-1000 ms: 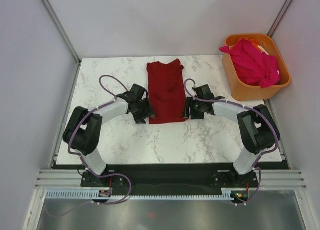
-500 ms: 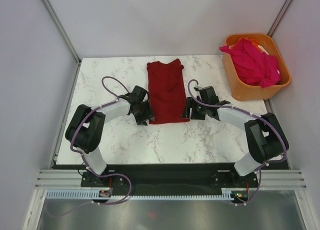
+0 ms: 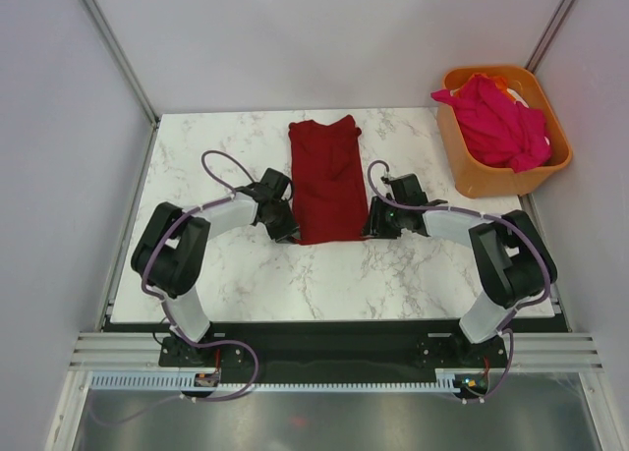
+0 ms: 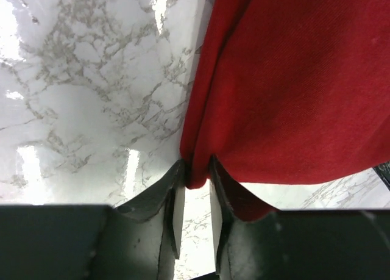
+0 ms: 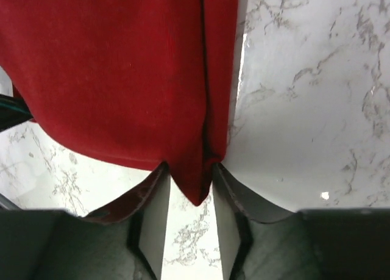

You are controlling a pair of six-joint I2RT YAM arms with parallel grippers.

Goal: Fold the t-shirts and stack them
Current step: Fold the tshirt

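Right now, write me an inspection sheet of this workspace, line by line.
Surface: white marble-patterned table, glossy, with light glare.
Job's things: crimson t-shirt folded into a long strip, lying flat mid-table; pink t-shirt bunched in the tub.
Clutter: orange tub at the far right corner.
Grippers: left pincer has the shirt's near left corner between its fingers; right pincer likewise at the near right corner.
Cables: purple cable loops over the left arm, another over the right.
Surroundings: plain pale walls, metal frame posts.
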